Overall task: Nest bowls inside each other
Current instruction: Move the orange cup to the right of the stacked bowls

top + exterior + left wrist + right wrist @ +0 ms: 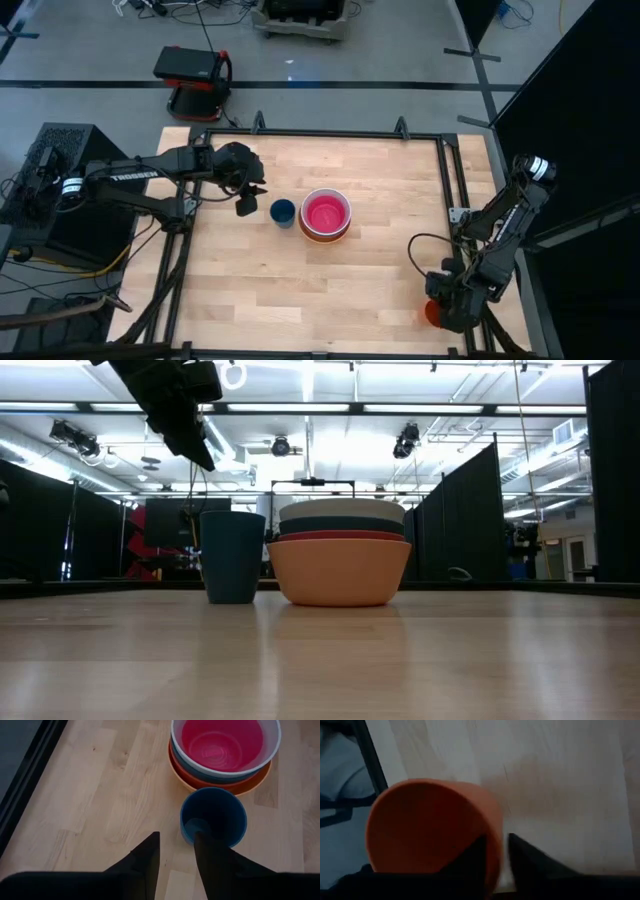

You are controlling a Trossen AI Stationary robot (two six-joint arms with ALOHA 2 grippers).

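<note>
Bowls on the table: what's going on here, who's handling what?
The bowls already sit nested in one stack at mid-table, pink inside white on top. A dark blue cup stands beside the stack, apart from it. The left gripper hangs above the table next to that cup, holding nothing. The right gripper, at the table's near right corner, is closing on the rim of an orange cup.

Two dark, matte black jointed arms. Left arm (140, 182) carries white "TROSSEN" lettering; both show silver-white collars and trailing black cables.
</note>
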